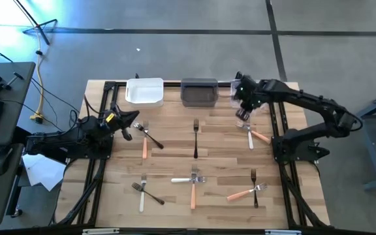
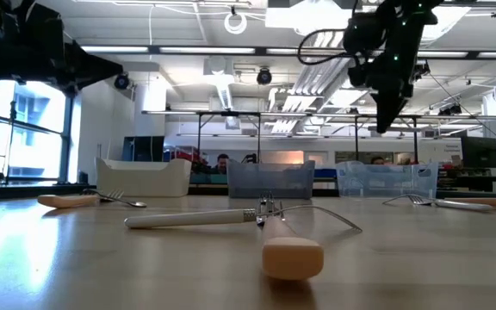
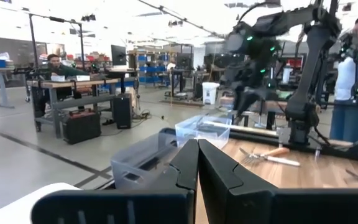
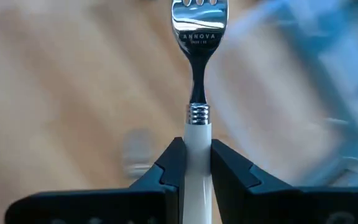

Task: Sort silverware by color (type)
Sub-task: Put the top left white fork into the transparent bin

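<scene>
Here, white-handled fork [image 4: 196, 124] clamped between right gripper [image 4: 196, 163] fingers

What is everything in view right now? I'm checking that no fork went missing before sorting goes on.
black forks: 4, black handles, lying spread over the table
orange forks: 4, orange-peach handles, lying on the table, each crossing or touching another fork
white forks: 3, white handles, lying on the table
held white fork: 1, white handle, lifted near the clear bin
white bin: 1, back edge, left
grey bin: 1, back edge, middle
clear bin: 1, back edge, right
table: 1, light wood
people: at least two, in the room beyond
left tool: 1, dark, shut, empty, at the table's left edge
right tool: 1, dark, shut on the held white fork
</scene>
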Tool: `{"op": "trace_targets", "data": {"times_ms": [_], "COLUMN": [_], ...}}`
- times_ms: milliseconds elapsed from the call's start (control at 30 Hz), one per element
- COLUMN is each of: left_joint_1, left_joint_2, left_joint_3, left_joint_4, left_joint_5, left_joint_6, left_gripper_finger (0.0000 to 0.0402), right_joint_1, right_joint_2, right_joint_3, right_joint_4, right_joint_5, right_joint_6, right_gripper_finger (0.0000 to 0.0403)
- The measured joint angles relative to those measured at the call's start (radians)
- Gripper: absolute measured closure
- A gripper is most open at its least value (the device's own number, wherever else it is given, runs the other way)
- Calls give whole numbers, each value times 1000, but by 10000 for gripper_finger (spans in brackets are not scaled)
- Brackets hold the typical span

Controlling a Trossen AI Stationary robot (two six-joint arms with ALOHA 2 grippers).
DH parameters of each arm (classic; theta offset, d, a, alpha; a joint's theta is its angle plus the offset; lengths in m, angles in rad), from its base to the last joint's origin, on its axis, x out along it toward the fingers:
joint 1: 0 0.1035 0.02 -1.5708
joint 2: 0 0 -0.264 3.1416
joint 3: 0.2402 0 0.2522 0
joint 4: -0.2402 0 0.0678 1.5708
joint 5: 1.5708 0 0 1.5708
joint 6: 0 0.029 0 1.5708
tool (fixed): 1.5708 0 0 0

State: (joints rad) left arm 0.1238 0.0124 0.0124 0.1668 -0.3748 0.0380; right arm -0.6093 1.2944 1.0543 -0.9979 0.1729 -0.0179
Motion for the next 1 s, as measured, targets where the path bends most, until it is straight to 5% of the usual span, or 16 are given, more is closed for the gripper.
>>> {"op": "trace_targets", "data": {"times_ms": [267, 1000], "left_joint_1": [0, 0], "left_joint_2": [0, 0], "left_joint_3": [0, 0], "left_joint_4": [13, 14], "left_joint_5": [0, -4], "left_joint_6": [-2, -2], "left_gripper_finger": [399, 399], "right_joint_1": [-244, -380], "right_joint_2": [109, 414], "right_joint_3": [2, 1], "right_joint_4": [139, 239], "right_joint_5": [-16, -31], "right_joint_6": [-354, -477], "right_gripper_finger": [359, 359]}}
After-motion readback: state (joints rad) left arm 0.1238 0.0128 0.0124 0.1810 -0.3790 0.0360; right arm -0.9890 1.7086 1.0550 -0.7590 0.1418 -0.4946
